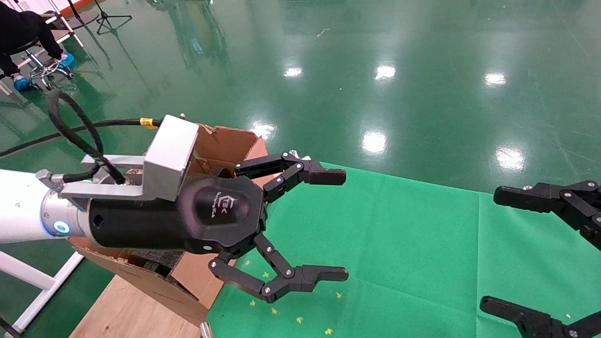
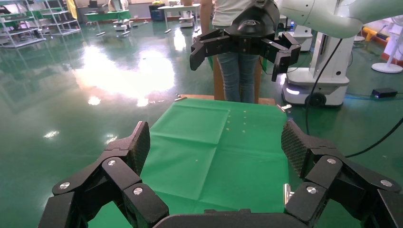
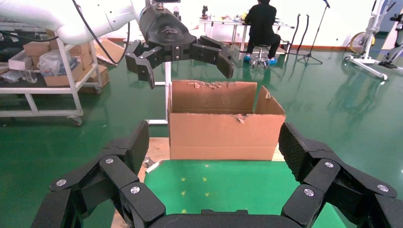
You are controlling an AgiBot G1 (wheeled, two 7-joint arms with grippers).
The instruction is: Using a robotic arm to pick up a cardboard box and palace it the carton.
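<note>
Two grippers show, both empty. Going left to right, we start with the left gripper [image 1: 300, 234] on the white-sleeved robotic arm [image 1: 19, 206]: its fingers [image 1: 324, 176] are spread wide with nothing between them, and the left wrist view confirms only bare green cloth [image 2: 214, 152] past the pads [image 2: 141, 145]. Behind and under those fingers sits the carton [image 1: 225, 141], torn rims up, on a wooden board [image 1: 127, 310] beside the cloth; in the right wrist view the left gripper [image 3: 180, 59] hovers just above the carton's [image 3: 225, 128] open top, apart from it. Dark foam shows inside the carton near the gripper body, but we cannot see to its bottom.

Next is the green cloth [image 1: 399, 244], which has a few small yellow marks near the left fingertips and nothing else we can make out.

Far right, the right gripper [image 1: 547, 253] is also wide open and holds nothing, hanging over the cloth well apart from the carton.

The cardboard box is in no view, so we cannot tell where it is. Our judgement: either it already lies inside the carton and the drop is done, or the pick has not begun; from the left gripper's spot over the carton with fingers released, the first looks likelier, but it is unconfirmed
</note>
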